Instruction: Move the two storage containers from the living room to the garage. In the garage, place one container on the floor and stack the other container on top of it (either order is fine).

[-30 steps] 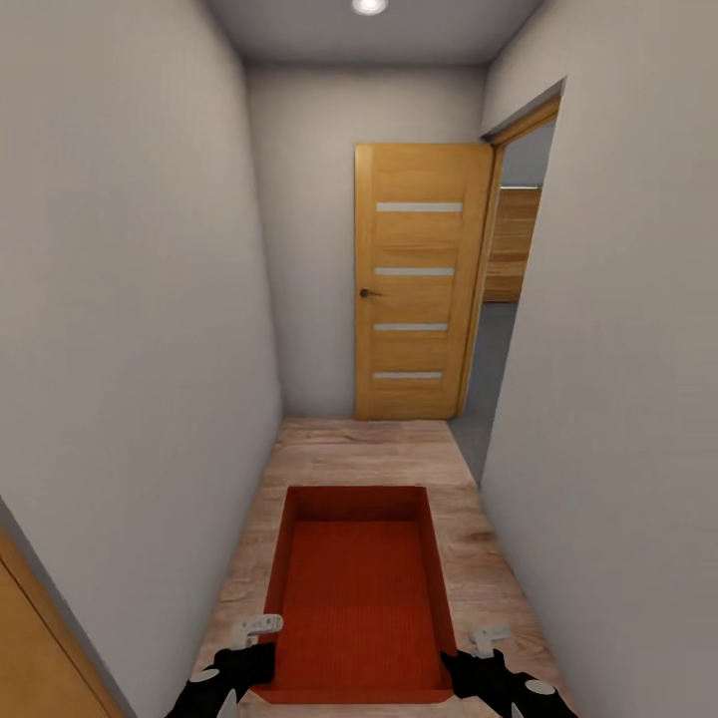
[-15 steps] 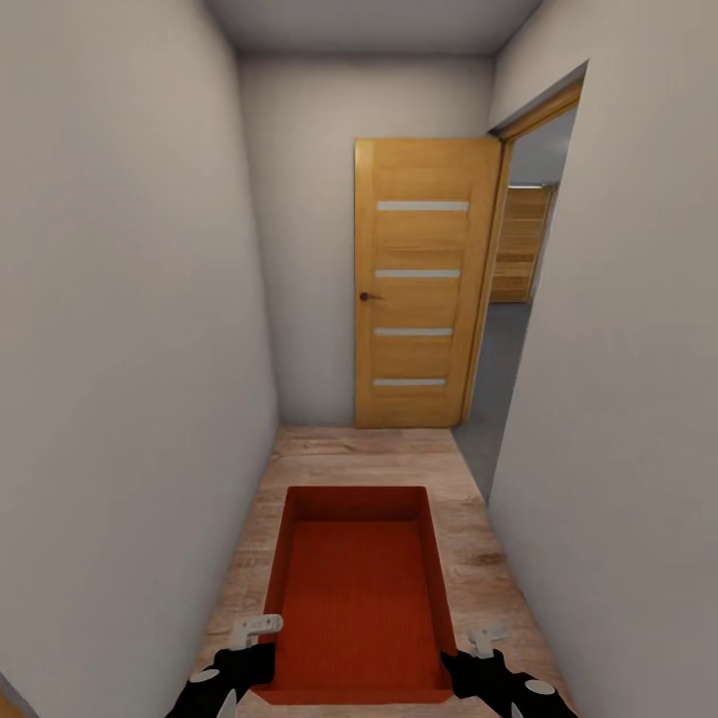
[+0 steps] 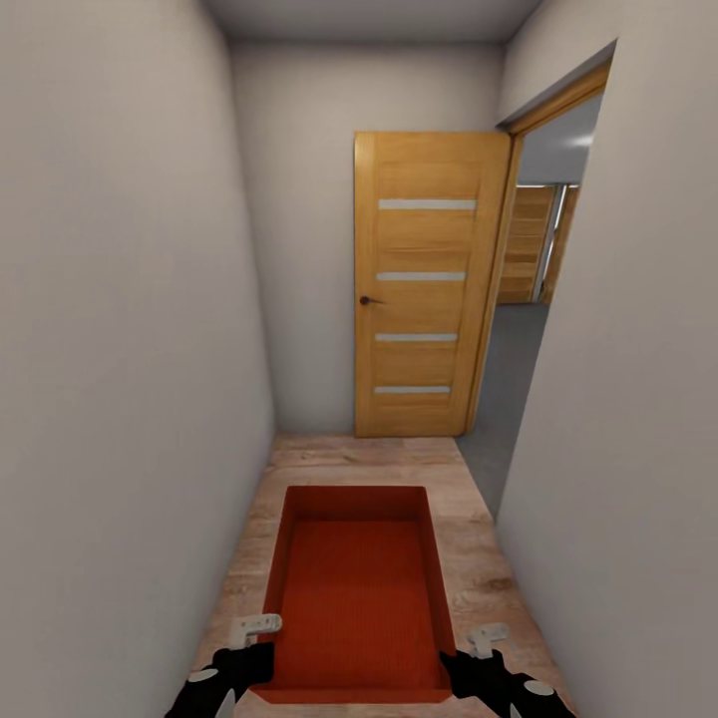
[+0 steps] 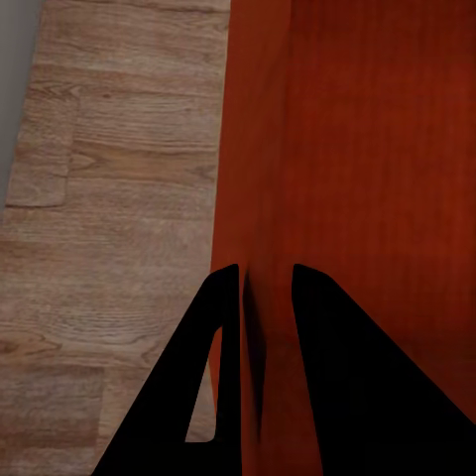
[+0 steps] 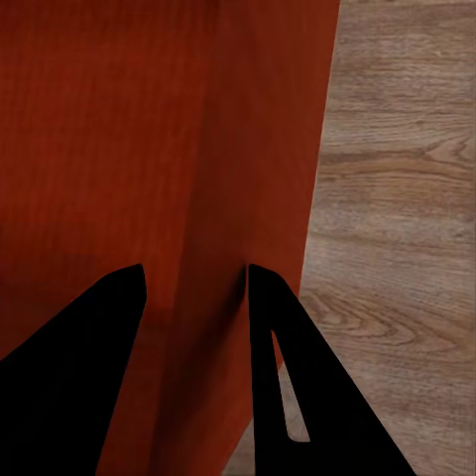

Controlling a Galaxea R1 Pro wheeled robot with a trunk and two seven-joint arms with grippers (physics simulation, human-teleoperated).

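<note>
Orange-red storage container point(image 3: 359, 593) sits low centre in head view, open top up, empty inside, carried w/ its long axis pointing down the corridor, one arm on each long side. Left gripper point(image 3: 255, 653) is at the near left wall; in left wrist view its two black fingers point(image 4: 327, 387) straddle that wall, one inside the bin, one outside over the planks, closed down onto the wall w/ only the wall's thickness between them. Right gripper point(image 3: 469, 658) does the same on the near right wall; right wrist view shows the fingers point(image 5: 283, 387) either side of the wall, gap a bit wider, wall filling it. Under & around the bin: light wood plank floor point(image 3: 479, 558), narrow strip. Plain pale walls close on both sides, left wall point(image 3: 120, 399) & right wall point(image 3: 618, 479), so little room to either side of the bin. Straight ahead, end wall w/ an orange-brown wooden door point(image 3: 424, 284), four pale slots, dark handle, swung open & lying against the end wall. Doorway point(image 3: 519, 359) opens in the right wall just beside the door; thru it, dark grey floor point(image 3: 504, 399) & more wood-coloured panels further back.
</note>
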